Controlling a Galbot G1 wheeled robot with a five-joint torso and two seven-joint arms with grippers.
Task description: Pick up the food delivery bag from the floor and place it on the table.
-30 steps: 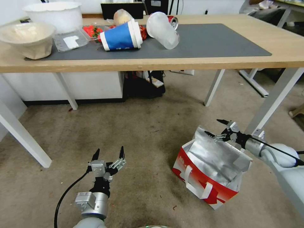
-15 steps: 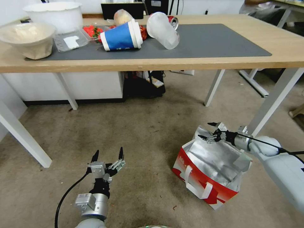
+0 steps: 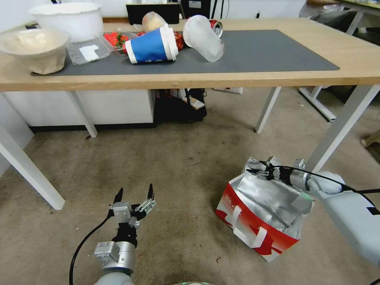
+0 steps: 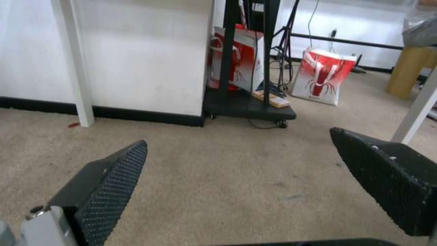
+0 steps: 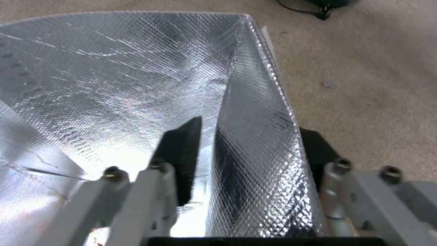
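Silver foil lines the open food delivery bag (image 3: 259,215), which stands on the floor (image 3: 178,170) to the robot's right, near a white leg of the table (image 3: 356,67). Its outer walls are red and white with white strap handles; whatever is printed on them is too small to read. The foil interior looks empty as far as the right wrist view reaches, though its bottom is hidden.

The right gripper (image 3: 259,173) is at the bag's far rim. In the right wrist view one finger sits inside the bag and the other outside, with an upright foil wall (image 5: 255,143) between them; a gap remains on each side, so the fingers are parted around the wall and not clamped on it.

The left gripper (image 3: 134,194) hovers low over the carpet, well apart from the bag, fingers spread wide and holding nothing.

On the tabletop's dark grey mat (image 3: 253,51) lie a tipped blue paper cup (image 3: 152,44) with a white lid, a tipped clear plastic cup (image 3: 202,37), a white bowl (image 3: 35,47), and a clear tray (image 3: 88,49).
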